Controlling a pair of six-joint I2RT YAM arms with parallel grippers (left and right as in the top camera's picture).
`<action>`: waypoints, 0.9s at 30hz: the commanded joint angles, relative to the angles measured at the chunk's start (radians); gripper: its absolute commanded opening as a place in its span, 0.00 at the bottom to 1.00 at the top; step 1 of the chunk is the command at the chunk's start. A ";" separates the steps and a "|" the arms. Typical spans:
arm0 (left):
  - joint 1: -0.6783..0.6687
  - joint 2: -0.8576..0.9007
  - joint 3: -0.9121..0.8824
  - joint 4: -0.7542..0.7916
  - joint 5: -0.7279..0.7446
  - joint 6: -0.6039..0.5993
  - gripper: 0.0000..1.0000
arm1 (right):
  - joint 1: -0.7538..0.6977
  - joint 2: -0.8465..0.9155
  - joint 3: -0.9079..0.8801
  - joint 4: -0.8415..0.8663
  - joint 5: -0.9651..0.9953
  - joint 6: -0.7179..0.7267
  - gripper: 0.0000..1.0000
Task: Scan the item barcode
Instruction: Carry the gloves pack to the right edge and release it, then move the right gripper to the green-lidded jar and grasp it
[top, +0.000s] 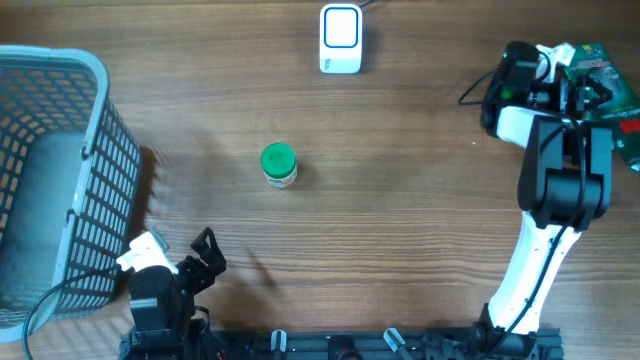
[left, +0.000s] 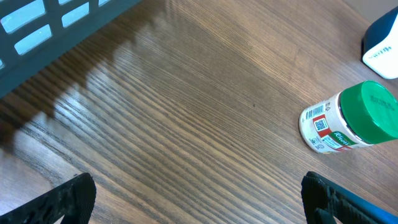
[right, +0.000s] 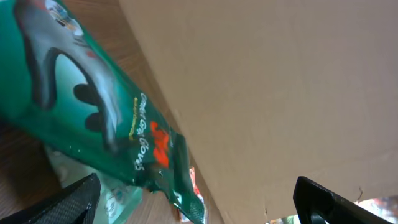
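Green-lidded jar (top: 279, 165) stands mid-frame; my left gripper (top: 208, 250), lower left, and right gripper (top: 588, 88), upper right, both gape empty, so a clumsy reach could topple it.

Count was: one green-lidded jar (top: 279, 165). One white scanner (top: 340, 39), beyond the jar. One grey basket (top: 50, 57), left of the jar. Two grippers: left gripper (top: 210, 252) nearer than the jar, right gripper (right: 199, 205) far right of the jar. There, one green glove packet (right: 87, 93), a second packet (right: 118, 196) under it, possibly more, and one cardboard box (right: 280, 93).
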 joint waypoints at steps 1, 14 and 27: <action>-0.005 -0.007 -0.004 0.003 -0.002 -0.005 1.00 | 0.026 0.014 -0.008 0.040 0.023 -0.027 1.00; -0.005 -0.007 -0.004 0.003 -0.002 -0.005 1.00 | 0.621 -0.141 0.277 1.066 0.086 -1.012 1.00; -0.005 -0.007 -0.004 0.003 -0.002 -0.005 1.00 | 1.004 -0.798 0.344 0.549 0.087 -1.070 1.00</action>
